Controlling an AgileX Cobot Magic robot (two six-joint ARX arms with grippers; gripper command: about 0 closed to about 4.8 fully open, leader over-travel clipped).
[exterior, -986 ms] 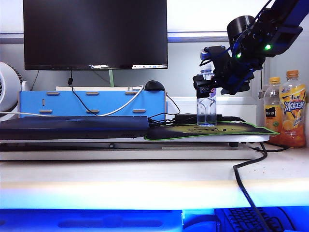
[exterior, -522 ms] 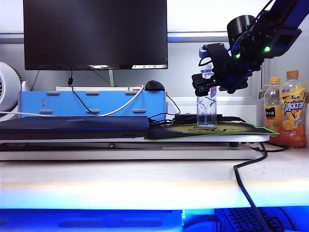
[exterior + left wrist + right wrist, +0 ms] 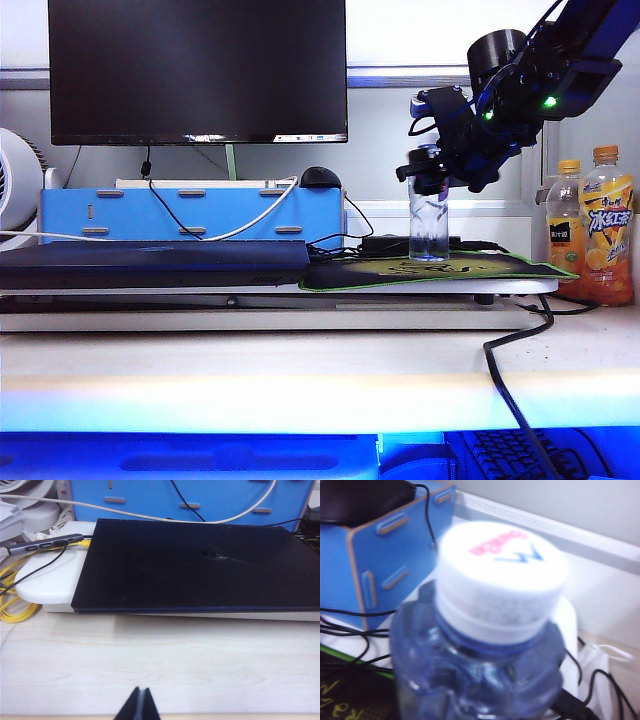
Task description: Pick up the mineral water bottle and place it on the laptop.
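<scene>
Monitor point(image 3: 197, 70): large black screen behind everything.
Laptop point(image 3: 150, 262): closed dark slab on the left of the desk, lid bare.
Mouse pad point(image 3: 440, 270): green-edged, just right of the laptop.
Mineral water bottle point(image 3: 428, 218): upright on the mouse pad, well apart from the laptop.
Right gripper point(image 3: 428, 172): at the bottle's neck; whether it clamps cannot be told.
Left gripper point(image 3: 138, 705): fingertips together, low over bare wood before the laptop.
</scene>
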